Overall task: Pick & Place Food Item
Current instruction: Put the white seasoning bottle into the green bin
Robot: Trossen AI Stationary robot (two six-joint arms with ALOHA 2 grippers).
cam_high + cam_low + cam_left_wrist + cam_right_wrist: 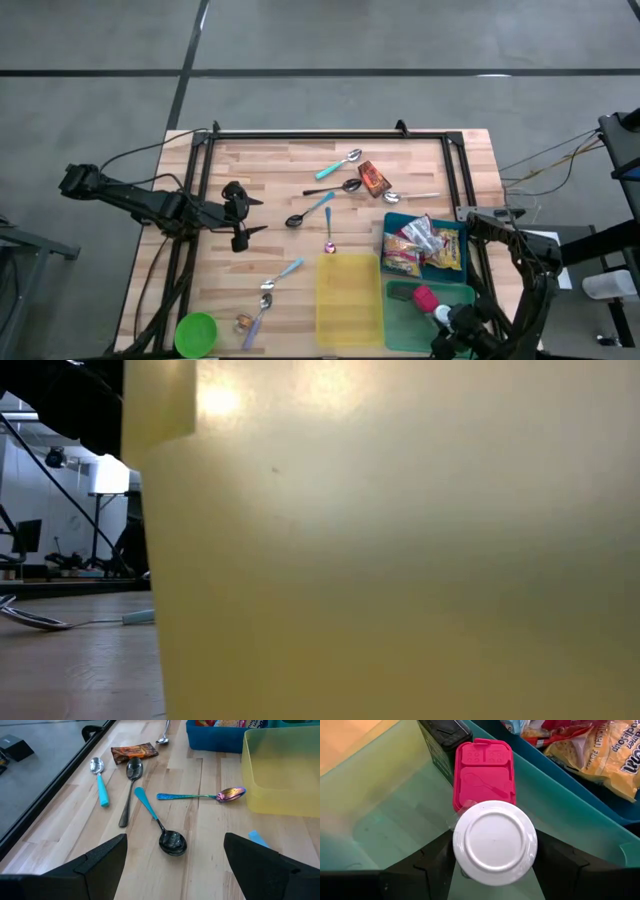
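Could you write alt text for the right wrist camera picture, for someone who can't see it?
A round white lid sits between the right claw's dark fingers, over a green bin holding a pink box; snack bags fill the blue bin beside it.

The table (210, 827) is pale wood with a smooth, matt surface and visible grain. The spoons (131, 790) look like polished metal; 1 spoon (200, 796) has a rainbow shine. The yellow bin (280, 775) is half-clear matt plastic. The green bin (380, 815) is also plastic. The white lid (495, 841) is smooth plastic, the pink box (484, 772) is matt plastic, and the snack bags (600, 755) are glossy foil.
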